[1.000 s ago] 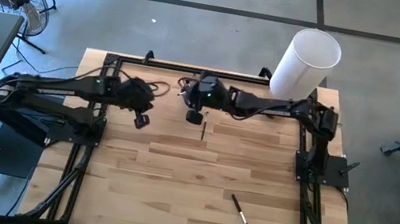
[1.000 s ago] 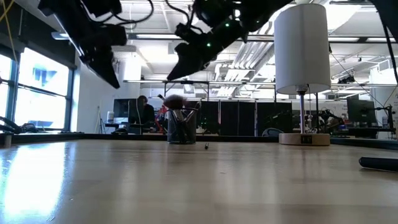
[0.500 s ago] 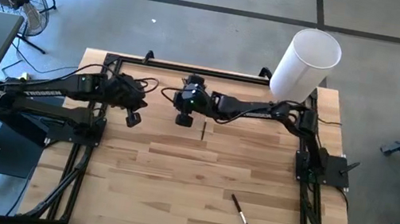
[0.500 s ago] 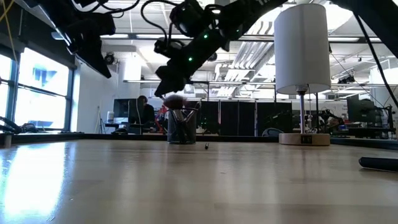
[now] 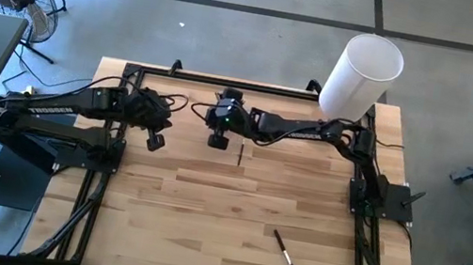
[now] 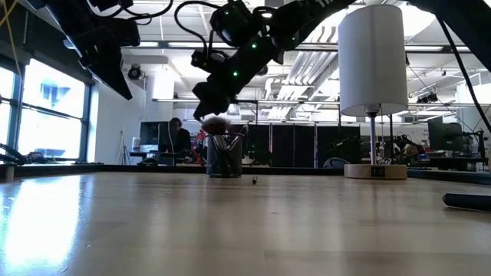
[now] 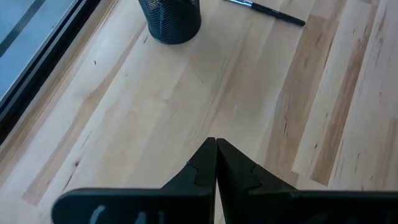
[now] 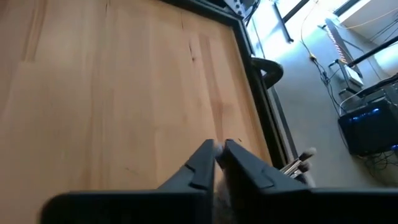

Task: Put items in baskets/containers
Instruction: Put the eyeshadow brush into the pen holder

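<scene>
Daylight from the windows [image 6: 46,107] washes a pale glare over the table [image 6: 69,215] near its left edge, ceiling strip lights [image 6: 230,46] leave the arms in dark silhouette, shadows lie soft and faint, and the nearest boards look blurred at table height.

Pale wood table [image 7: 155,118] (smooth) — wire-mesh cup [image 7: 169,18].

White brand lettering can be seen along the left arm.
</scene>
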